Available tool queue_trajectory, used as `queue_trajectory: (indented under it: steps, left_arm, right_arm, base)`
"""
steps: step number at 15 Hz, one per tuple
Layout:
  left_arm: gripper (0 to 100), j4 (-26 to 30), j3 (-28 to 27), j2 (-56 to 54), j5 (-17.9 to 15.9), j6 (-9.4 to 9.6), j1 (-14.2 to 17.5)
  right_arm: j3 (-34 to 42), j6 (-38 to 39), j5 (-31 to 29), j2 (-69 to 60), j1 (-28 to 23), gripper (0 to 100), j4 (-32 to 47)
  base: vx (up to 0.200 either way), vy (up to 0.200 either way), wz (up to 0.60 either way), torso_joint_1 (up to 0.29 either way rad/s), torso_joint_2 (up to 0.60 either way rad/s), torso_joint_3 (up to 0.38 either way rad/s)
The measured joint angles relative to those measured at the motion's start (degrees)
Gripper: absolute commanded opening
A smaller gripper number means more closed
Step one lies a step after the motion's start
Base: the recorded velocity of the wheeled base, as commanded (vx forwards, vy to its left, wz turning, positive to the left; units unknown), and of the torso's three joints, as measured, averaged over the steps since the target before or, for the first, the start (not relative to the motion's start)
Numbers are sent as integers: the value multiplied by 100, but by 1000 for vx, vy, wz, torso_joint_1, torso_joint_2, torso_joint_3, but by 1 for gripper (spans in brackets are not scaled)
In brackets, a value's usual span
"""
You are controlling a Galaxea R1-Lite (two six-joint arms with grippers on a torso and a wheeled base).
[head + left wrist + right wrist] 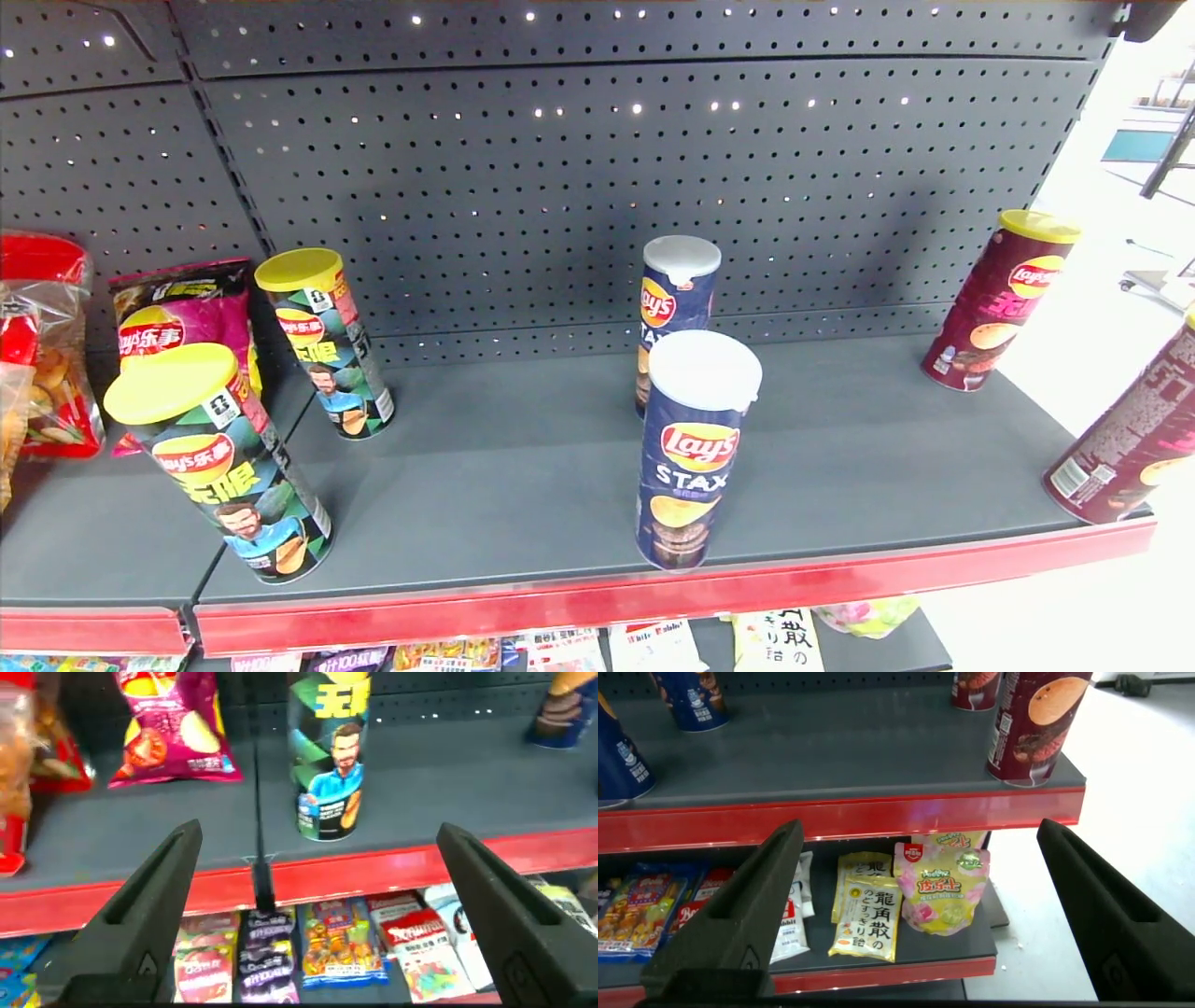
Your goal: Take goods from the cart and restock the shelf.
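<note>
Left gripper (320, 840), right gripper (920, 831) both spread wide, empty. Blue chip can (693, 448) on shelf (523, 467) likely light, rigid, slick, tippy; grasp mid-body.

A dark perforated back panel (597, 187) was seen behind the shelf (523, 467). At the left end, a pink crisp bag (182, 313) was stood upright near this panel, and a clear snack bag with a red top (42, 364) was placed just beside it. On the lower board, a yellow packet (868, 917) and a pink and green packet (945, 889) were laid side by side, touching. More colourful packets (341, 938) were lined up further left. A pale floor (1130, 784) was visible past the right end.
</note>
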Motion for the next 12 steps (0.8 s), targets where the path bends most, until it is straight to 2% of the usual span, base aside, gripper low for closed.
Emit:
queue_trajectory:
  steps: [1,2,3,5,7,10,12]
  left_arm:
    - [100,-11,0,-2,308,-38,2]
    - [100,-24,0,-4,774,-66,4]
    - [100,-27,0,-6,875,-68,2]
    - [100,202,1,-11,217,-24,-2]
    - [100,222,4,-13,143,178,-2]
    - [100,230,4,-13,148,96,-5]
    - [100,235,4,-16,279,-137,-6]
  right_arm:
    - [0,-1,0,0,0,100,0]
    - [0,0,0,0,-2,100,0]
    - [0,-1,0,0,-2,100,0]
    - [0,0,0,0,0,100,0]
    - [0,2,0,0,0,100,0]
    - [0,2,0,0,-2,100,0]
    - [0,0,0,0,-7,100,0]
  base:
    - [0,0,0,0,0,0]
    - [0,0,0,0,0,0]
    - [0,0,0,0,0,0]
    - [0,0,0,0,0,0]
    - [0,0,0,0,0,0]
    - [0,0,0,0,0,0]
    - [0,0,0,0,0,0]
